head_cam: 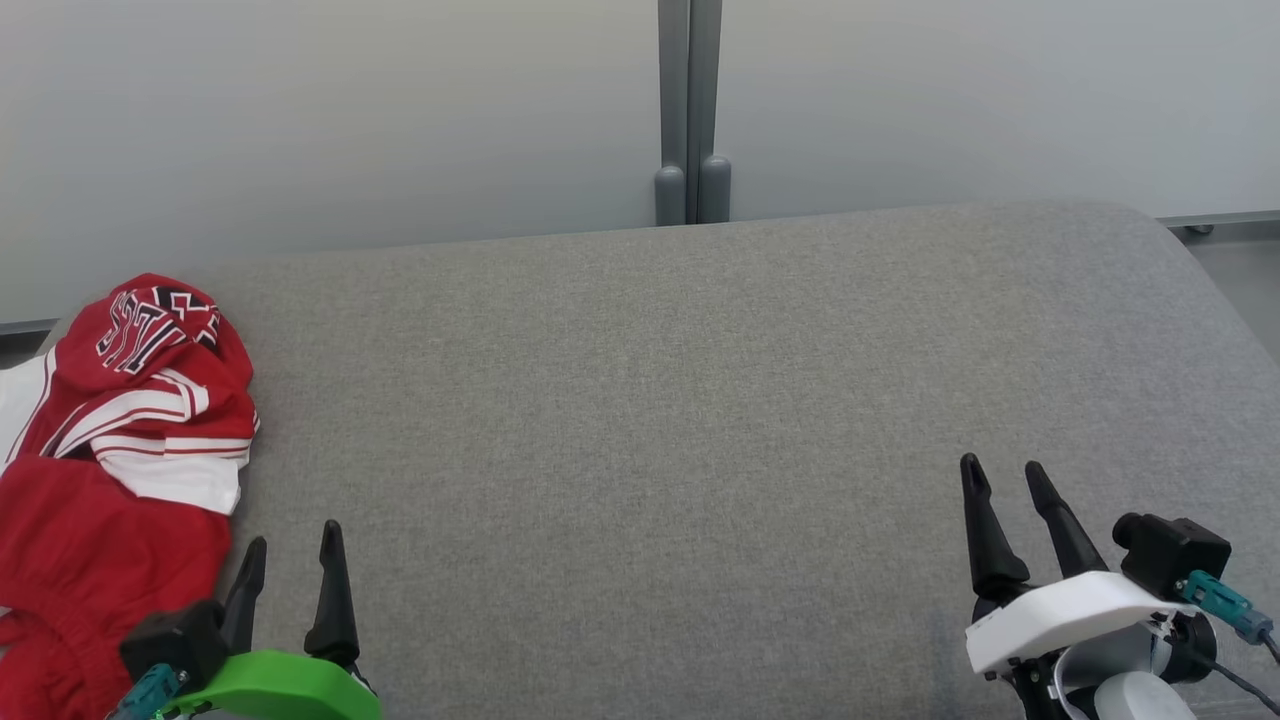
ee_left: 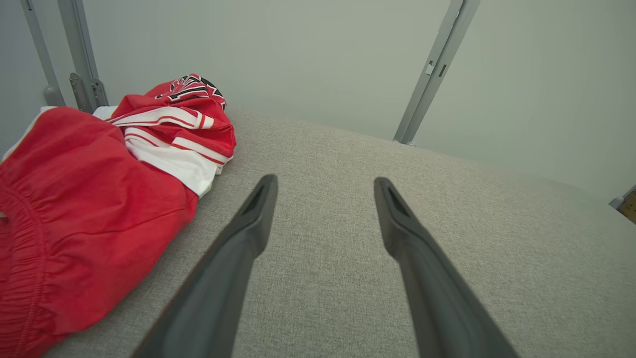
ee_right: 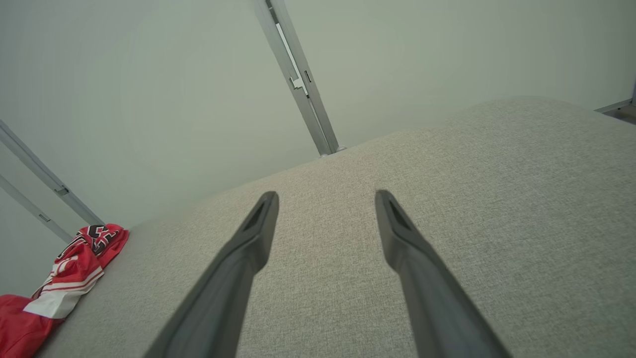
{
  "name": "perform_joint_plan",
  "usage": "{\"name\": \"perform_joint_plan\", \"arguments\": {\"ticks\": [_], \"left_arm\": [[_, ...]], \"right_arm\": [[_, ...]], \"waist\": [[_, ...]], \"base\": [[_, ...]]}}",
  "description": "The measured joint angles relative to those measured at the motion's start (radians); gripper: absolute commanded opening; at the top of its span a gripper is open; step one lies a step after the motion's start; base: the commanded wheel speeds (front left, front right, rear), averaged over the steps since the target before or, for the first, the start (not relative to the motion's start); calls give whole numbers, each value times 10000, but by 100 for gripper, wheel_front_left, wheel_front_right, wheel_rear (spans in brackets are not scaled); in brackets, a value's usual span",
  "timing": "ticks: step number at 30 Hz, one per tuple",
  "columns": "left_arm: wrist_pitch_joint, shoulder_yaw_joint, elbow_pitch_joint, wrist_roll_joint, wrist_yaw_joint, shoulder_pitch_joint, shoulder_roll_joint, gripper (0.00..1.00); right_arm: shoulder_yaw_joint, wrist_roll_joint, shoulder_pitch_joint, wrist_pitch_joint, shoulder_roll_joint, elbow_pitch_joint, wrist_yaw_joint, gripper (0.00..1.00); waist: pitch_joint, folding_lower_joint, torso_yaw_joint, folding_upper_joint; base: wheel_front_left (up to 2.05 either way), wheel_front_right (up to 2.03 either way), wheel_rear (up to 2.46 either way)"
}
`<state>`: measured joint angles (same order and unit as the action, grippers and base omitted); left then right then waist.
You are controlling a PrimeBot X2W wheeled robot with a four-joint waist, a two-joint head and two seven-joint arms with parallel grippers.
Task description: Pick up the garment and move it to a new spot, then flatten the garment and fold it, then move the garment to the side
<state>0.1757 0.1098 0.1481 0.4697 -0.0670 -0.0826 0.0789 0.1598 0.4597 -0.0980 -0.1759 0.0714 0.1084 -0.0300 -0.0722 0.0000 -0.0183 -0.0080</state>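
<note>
Head view: red-and-white garment (head_cam: 120, 420) crumpled at the left edge of the grey fabric tabletop (head_cam: 650, 400), dark lettering on its top fold. Left wrist view, closer: gathered elastic seam along the red cloth. Right wrist view: garment small, far off at lower left. Left gripper (head_cam: 295, 537) above the table, just beside the garment, jaws apart, empty. Right gripper (head_cam: 1002, 465) well apart at right, fingers angled up-left, jaws apart, empty.

A grey fabric surface (head_cam: 700, 380) (far corner rounded) sits before pale wall panels (head_cam: 300, 110) split by a grey post (head_cam: 690, 100).
</note>
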Motion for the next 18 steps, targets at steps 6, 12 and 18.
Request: {"name": "perform_joint_plan", "arguments": {"ticks": [6,12,18], "left_arm": [[205,-8,-50,-581,-138,-37,-29,100],[383,65,-84,-1223,-249,-227,-35,100],[577,176,-173,-1791,-303,-245,-42,100]], "right_arm": [[119,-761,-151,-186,27,-140,-117,100],[234,-1563,-160,-366,86,-337,-161,100],[364,-2353,-190,-579,176,-499,-245,100]], "waist": [[-27,0,-14,0],[-47,0,-25,0],[-65,0,-29,0]], "base": [[0,0,0],[0,0,0],[0,0,0]]}}
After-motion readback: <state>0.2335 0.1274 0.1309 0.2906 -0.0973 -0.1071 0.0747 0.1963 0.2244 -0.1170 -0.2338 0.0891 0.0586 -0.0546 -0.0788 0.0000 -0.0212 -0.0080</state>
